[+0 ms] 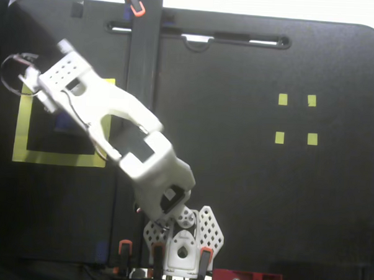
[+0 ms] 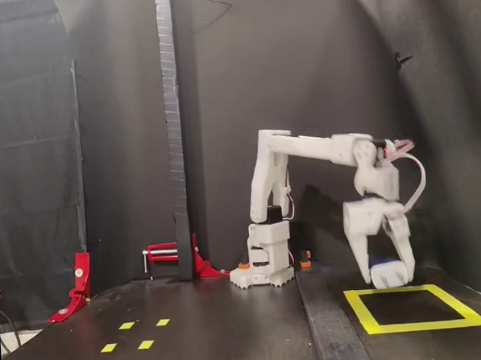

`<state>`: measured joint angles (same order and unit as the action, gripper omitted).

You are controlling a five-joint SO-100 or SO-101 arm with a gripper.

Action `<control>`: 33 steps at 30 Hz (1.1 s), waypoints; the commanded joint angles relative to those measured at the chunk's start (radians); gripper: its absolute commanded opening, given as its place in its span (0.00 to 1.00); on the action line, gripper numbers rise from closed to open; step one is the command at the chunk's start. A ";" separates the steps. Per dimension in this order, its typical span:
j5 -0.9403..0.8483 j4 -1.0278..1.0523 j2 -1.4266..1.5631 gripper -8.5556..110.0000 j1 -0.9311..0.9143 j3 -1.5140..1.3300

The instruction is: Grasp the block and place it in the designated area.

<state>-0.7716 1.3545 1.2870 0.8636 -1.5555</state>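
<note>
Side fixed view: the white arm (image 2: 303, 148) reaches right and bends down, its gripper (image 2: 388, 275) low over the far edge of the yellow tape square (image 2: 413, 308)
Top fixed view: the arm (image 1: 113, 130) covers the gripper from above, so the fingers are hidden there; only the arm's perforated wrist shell, thin wire loop and a patch of the blue block show over the tape square (image 1: 23, 133)
Block: in the side view a sliver of dark blue (image 2: 382, 263) shows between the fingers, just above the block's white face; its prongs cannot be made out
Fingers: two white tapering plastic fingers (image 2: 359, 250) set narrow, closed about the blue block
Block's place: between the fingertips, above the square's rear tape strip; whether it touches the table cannot be told
Square: wide matte yellow tape, black inside, flat on the black table (image 2: 232, 325)
Other marks: four tiny yellow squares (image 1: 296, 119) well away from the fingers, seen spread in the top view and foreshortened (image 2: 136, 335) in the side view
Base: white perforated mount (image 1: 183, 236) with orange clamps
</note>
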 commanded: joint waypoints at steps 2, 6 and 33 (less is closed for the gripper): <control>0.012 -0.029 -0.035 0.26 0.008 0.046; 0.014 -0.060 -0.077 0.26 0.006 0.046; 0.006 -0.086 -0.110 0.40 0.002 0.046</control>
<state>-0.7624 1.2671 1.1704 0.8682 -1.5370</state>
